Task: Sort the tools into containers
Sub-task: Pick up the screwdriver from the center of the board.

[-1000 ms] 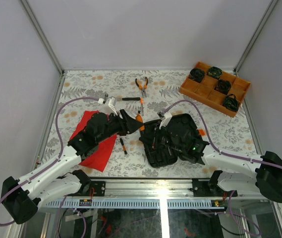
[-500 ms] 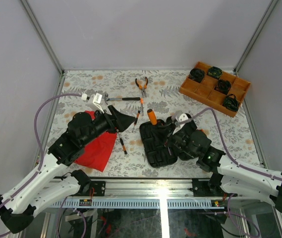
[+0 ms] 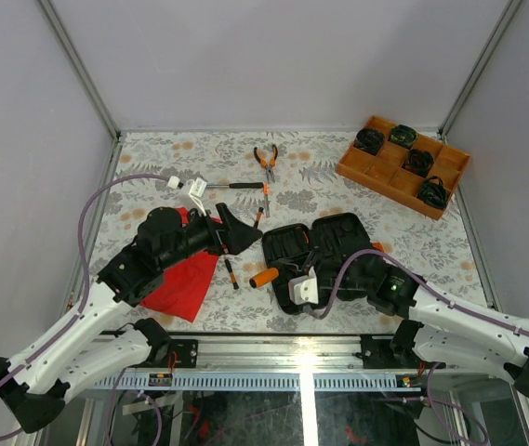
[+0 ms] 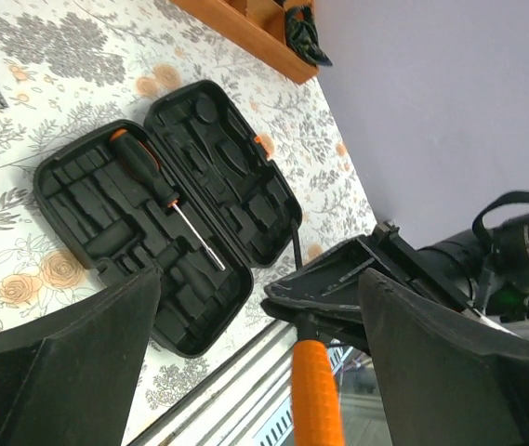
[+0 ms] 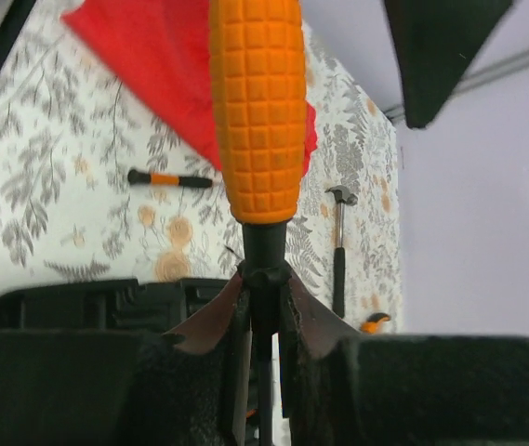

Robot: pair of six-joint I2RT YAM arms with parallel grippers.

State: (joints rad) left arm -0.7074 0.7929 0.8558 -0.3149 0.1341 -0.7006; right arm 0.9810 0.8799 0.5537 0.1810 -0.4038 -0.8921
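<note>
The black tool case (image 3: 287, 243) lies open on the floral table, and one orange-and-black screwdriver (image 4: 148, 172) sits in its moulded slots. My right gripper (image 3: 289, 276) is shut on the black neck of a large orange-handled screwdriver (image 3: 264, 277) (image 5: 255, 111). It holds the tool level at the case's near-left corner, handle pointing left. My left gripper (image 3: 242, 234) (image 4: 259, 279) hangs open and empty just left of the case. Pliers (image 3: 265, 160), a hammer (image 3: 231, 186) (image 5: 340, 242) and small screwdrivers (image 3: 231, 272) (image 3: 266, 195) lie loose on the table.
A red cloth (image 3: 176, 279) lies under the left arm. An orange compartment tray (image 3: 357, 172) with black round items stands at the back right. The table's near edge and metal rail (image 3: 310, 346) run just below the case.
My right gripper has swung the orange-handled screwdriver from upright over the case down to level at its near-left corner. My left gripper's jaws have opened wider.
</note>
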